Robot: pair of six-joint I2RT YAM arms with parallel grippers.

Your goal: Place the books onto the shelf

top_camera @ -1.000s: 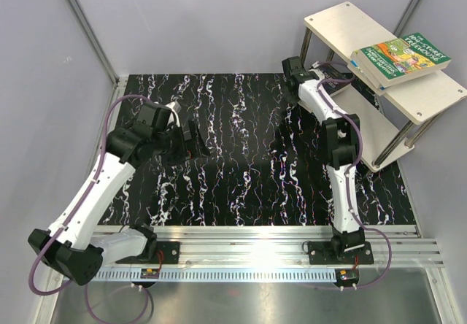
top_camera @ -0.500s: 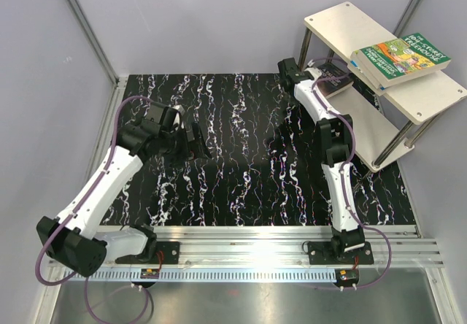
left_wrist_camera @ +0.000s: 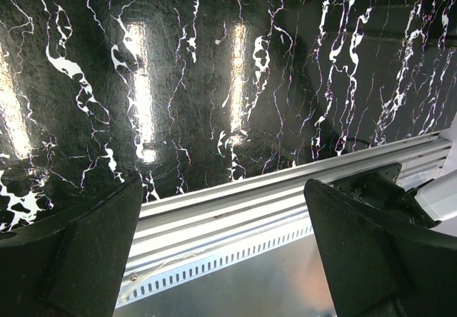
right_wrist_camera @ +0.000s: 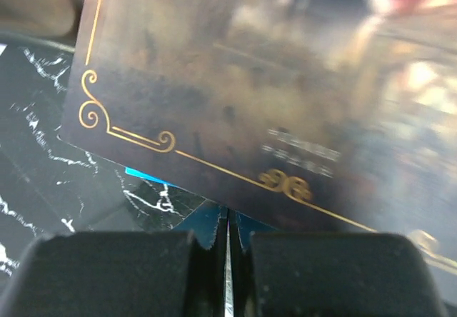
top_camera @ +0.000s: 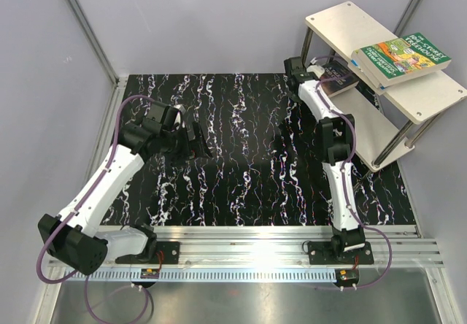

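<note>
The dark book point(right_wrist_camera: 250, 81) lay at the end of the shelf's point(top_camera: 373, 130) lower board. Your right gripper point(right_wrist_camera: 228, 235) was fully closed just beside its edge, apparently holding nothing. An off-centre push could have swung the book off onto the tabletop point(top_camera: 233, 163), where your left gripper point(left_wrist_camera: 223, 188) hung wide open and empty.
</note>
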